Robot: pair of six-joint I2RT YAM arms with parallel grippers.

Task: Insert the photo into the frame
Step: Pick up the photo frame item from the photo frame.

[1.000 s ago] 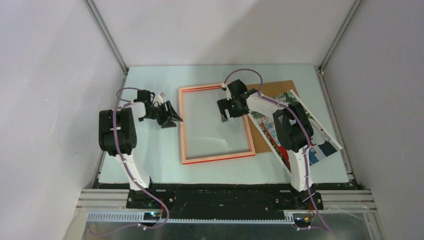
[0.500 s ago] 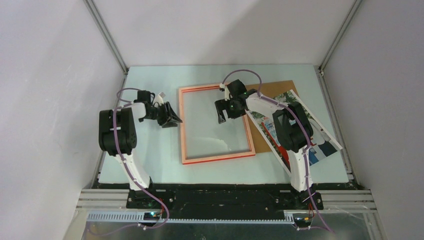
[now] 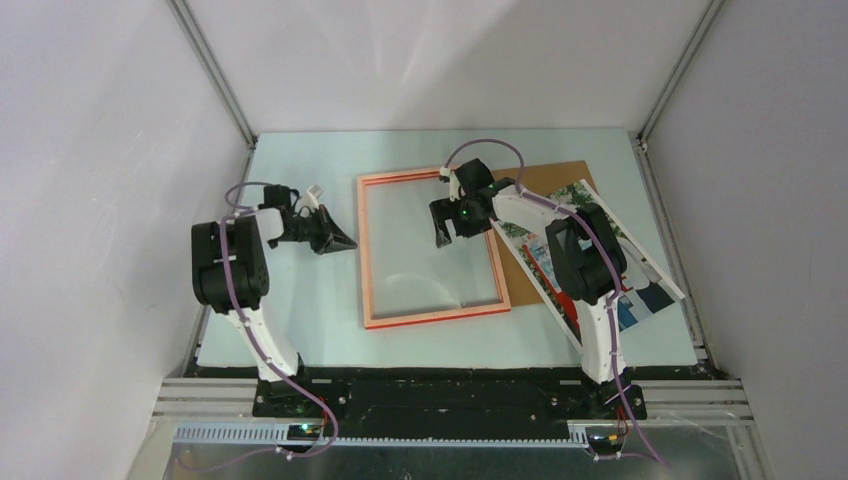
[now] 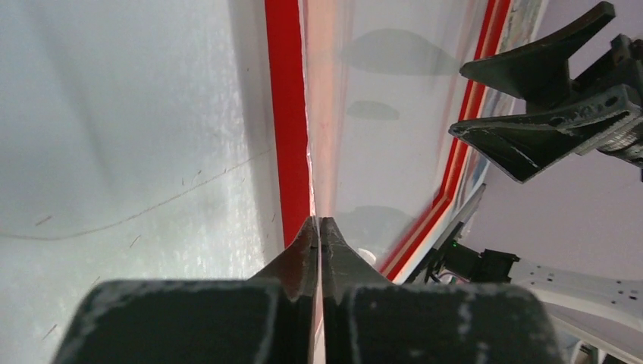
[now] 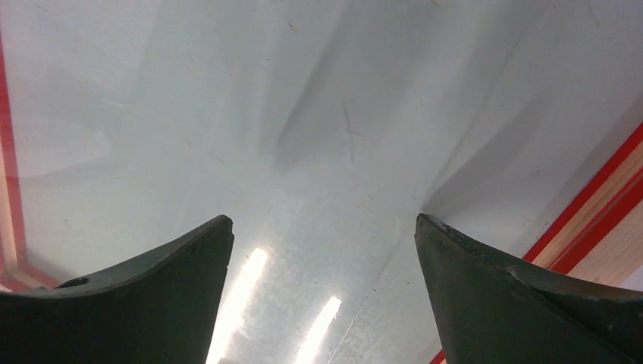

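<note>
The frame [image 3: 430,313] lies flat mid-table, pale orange-pink back up, with a red rim and a clear pane inside. My left gripper [image 3: 348,242] is shut just left of the frame's left rail and pinches the edge of the thin clear pane. In the left wrist view its gripper [image 4: 318,221] points along the red rail [image 4: 292,152]. My right gripper [image 3: 447,230] hangs open over the pane near the frame's upper right. In the right wrist view this gripper [image 5: 322,220] is wide apart above the glass, with the red rail [image 5: 599,205] at the right. The photo [image 3: 648,290] lies picture-up at the right, partly under the right arm.
A brown backing board [image 3: 555,175] lies under the photo, right of the frame. The table's left edge [image 3: 225,250] and an enclosure post are close behind the left arm. White walls enclose the table on three sides.
My left gripper has gone from open to shut and drawn slightly left, away from the frame. The right gripper shifted a little left, then held still. Frame and photo have not moved.
</note>
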